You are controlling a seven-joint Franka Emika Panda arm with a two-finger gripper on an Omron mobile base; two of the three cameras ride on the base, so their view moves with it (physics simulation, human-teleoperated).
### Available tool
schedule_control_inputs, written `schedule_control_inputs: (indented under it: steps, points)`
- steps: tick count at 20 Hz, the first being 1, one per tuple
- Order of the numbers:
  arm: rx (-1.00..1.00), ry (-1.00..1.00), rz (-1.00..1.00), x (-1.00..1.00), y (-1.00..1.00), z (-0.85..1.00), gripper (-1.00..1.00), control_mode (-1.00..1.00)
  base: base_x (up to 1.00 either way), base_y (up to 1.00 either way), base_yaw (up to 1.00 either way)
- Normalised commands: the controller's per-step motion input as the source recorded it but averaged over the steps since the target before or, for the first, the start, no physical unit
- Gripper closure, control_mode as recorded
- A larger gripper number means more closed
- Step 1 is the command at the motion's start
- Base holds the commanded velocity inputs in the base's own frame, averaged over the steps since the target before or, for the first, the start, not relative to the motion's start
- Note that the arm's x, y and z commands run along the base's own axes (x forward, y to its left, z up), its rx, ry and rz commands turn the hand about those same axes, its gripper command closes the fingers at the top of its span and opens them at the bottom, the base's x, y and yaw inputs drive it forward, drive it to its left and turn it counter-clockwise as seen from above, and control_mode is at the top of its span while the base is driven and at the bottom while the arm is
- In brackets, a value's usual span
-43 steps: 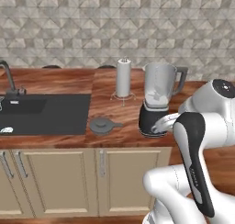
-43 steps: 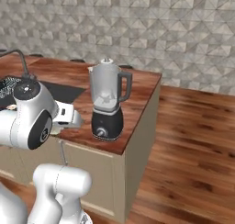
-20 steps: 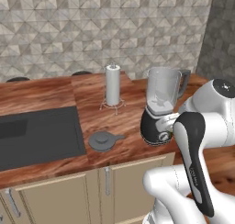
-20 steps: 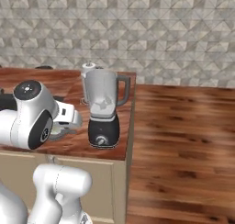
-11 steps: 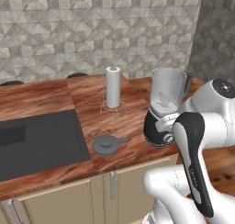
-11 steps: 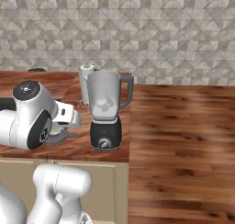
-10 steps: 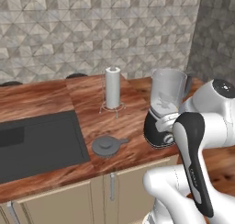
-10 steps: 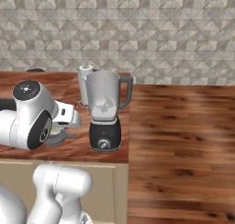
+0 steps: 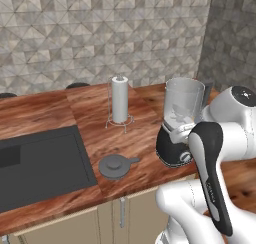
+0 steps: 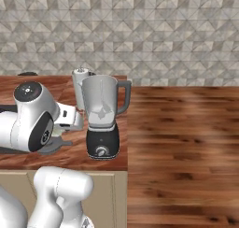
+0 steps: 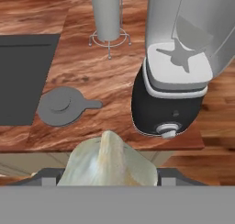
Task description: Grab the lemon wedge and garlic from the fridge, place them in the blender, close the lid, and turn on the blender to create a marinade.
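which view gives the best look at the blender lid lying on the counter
The left base view: the lid lies in full, unobstructed, on the counter left of the blender. The hand view also shows it whole, seen nearer. In the right base view the arm hides most of it, leaving a sliver.

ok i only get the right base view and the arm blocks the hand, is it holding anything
observer: yes. In the hand view the garlic sits clamped between the finger tips of the gripper.
operator: and where's the lid, i just see a grey edge behind the arm
observer: the left base view shows the lid lying flat on the counter, to the left of the blender and not touching it.
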Motion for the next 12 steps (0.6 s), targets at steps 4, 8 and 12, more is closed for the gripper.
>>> schedule_control_inputs:
  steps: [4, 8, 12]
  points:
    - [0.00, 0.01, 0.00, 0.05, 0.00, 0.00, 1.00, -1.00, 0.00, 0.00, 0.00]
    - [0.00, 0.01, 0.00, 0.01, 0.00, 0.00, 1.00, -1.00, 0.00, 0.00, 0.00]
    - [0.00, 0.00, 0.00, 0.00, 0.00, 0.00, 1.00, -1.00, 0.00, 0.00, 0.00]
